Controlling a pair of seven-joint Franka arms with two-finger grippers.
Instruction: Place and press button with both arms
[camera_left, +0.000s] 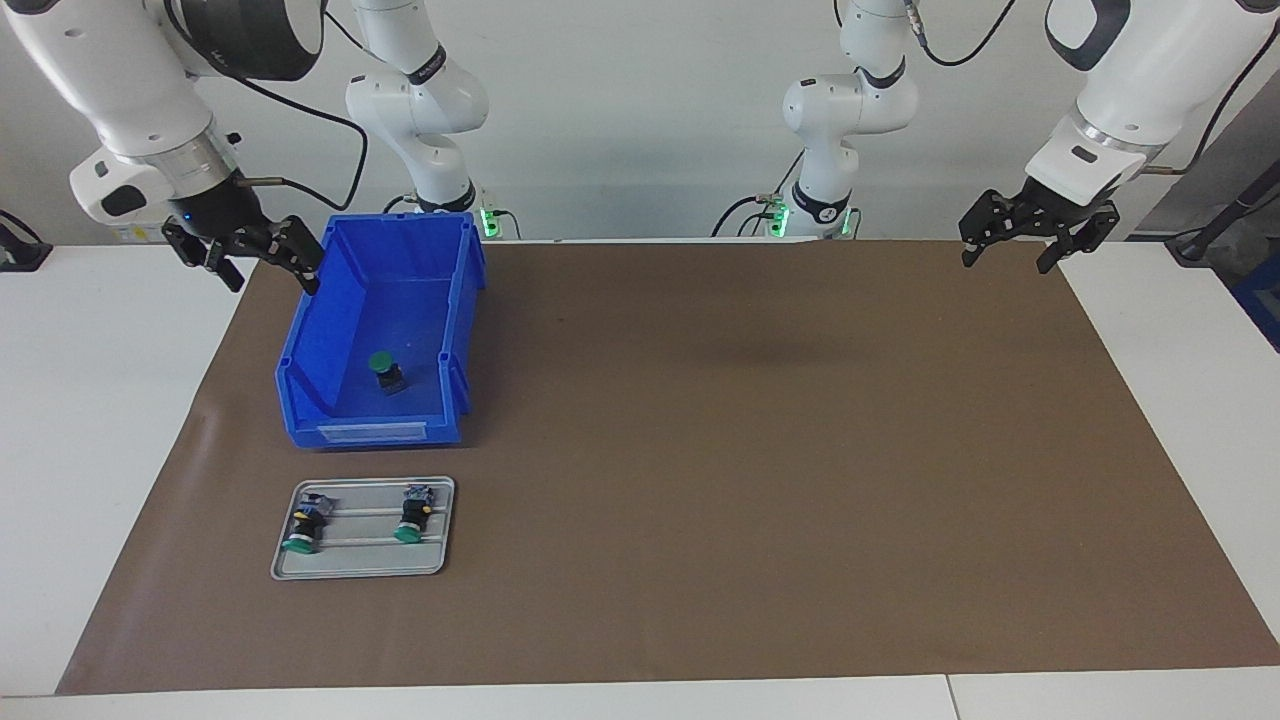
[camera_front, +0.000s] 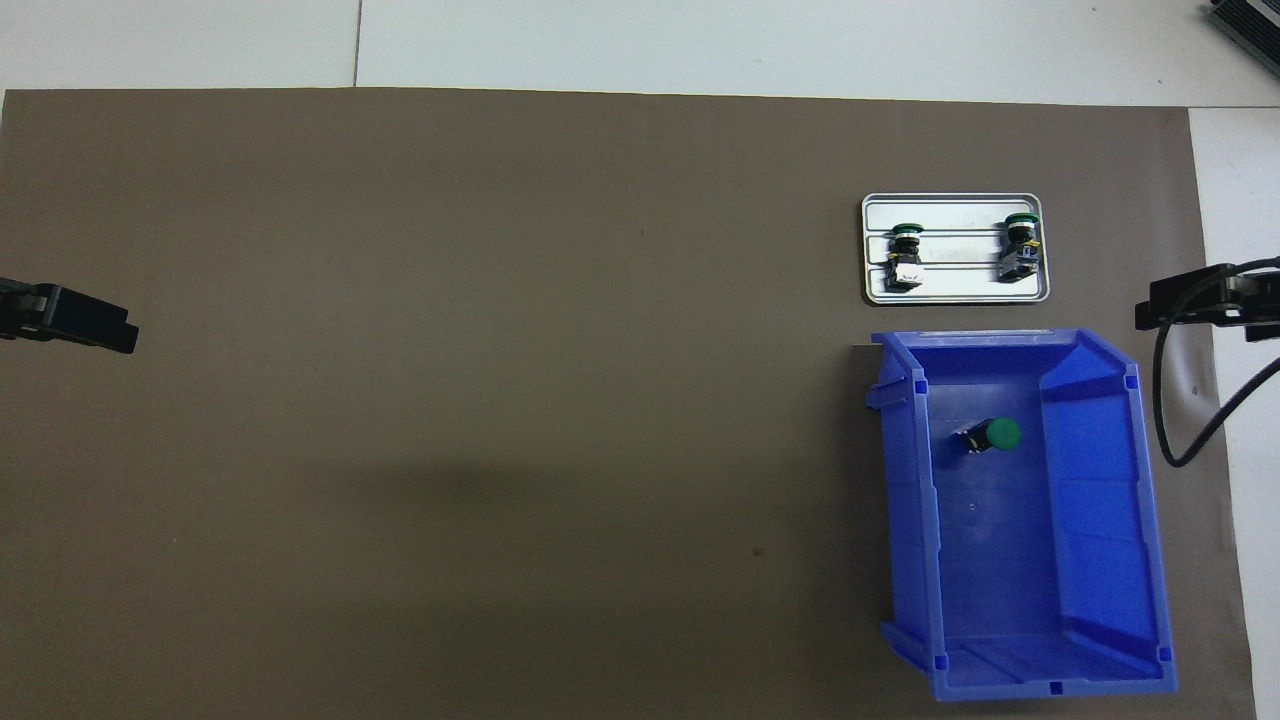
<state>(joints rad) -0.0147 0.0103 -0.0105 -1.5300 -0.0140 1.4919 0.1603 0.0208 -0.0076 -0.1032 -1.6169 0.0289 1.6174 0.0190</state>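
Right gripper (camera_left: 243, 252) and left gripper (camera_left: 1037, 235) hover open, apart.

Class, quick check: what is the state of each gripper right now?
Left gripper: open, holding nothing, raised over the mat's edge at its own end.
Right gripper: open, holding nothing, raised beside the blue bin.

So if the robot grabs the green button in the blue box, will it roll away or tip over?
The button in the blue box would probably tip: its green cap looks wider than the body under it. Lying down, its round barrel might roll a little. It looks small and stiff, so likely light.
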